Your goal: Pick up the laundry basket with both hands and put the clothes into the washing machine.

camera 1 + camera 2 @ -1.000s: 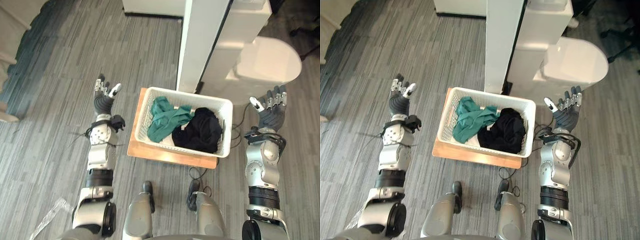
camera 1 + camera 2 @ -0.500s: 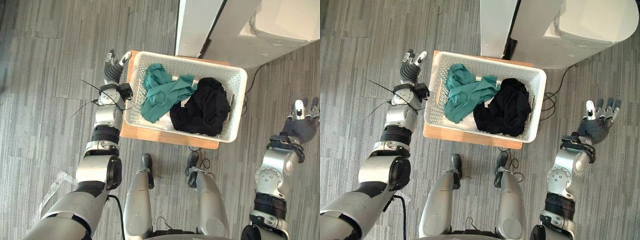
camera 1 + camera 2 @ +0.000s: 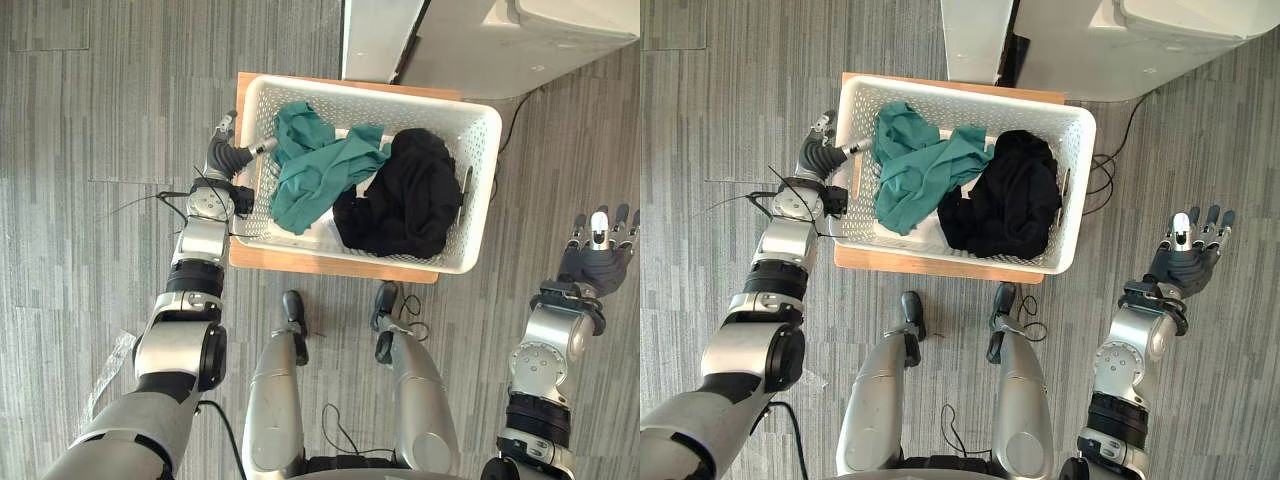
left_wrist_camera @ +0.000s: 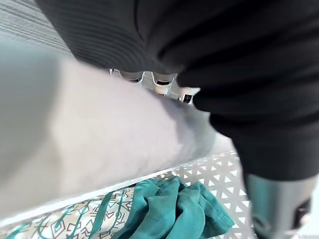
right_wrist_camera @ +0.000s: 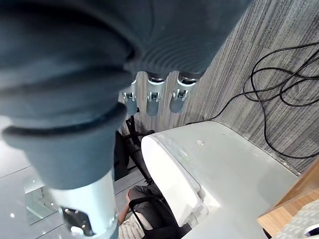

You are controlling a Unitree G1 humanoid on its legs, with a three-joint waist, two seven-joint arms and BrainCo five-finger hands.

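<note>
Left hand (image 3: pixel 232 158) moved along white laundry basket (image 3: pixel 478 190), from far corner to left rim, now right at rim; cannot tell if it grips. Basket sits on wooden board (image 3: pixel 330 266) on grey floor (image 3: pixel 90 120), just in front of washing machine (image 3: pixel 490 45). Inside: green cloth (image 3: pixel 312 178) on left side, black cloth (image 3: pixel 402 205) on right side, touching each other. Right hand (image 3: pixel 598 255) stays well apart, out past basket's right side, over floor, fingers straight and spread, holding nothing.
</note>
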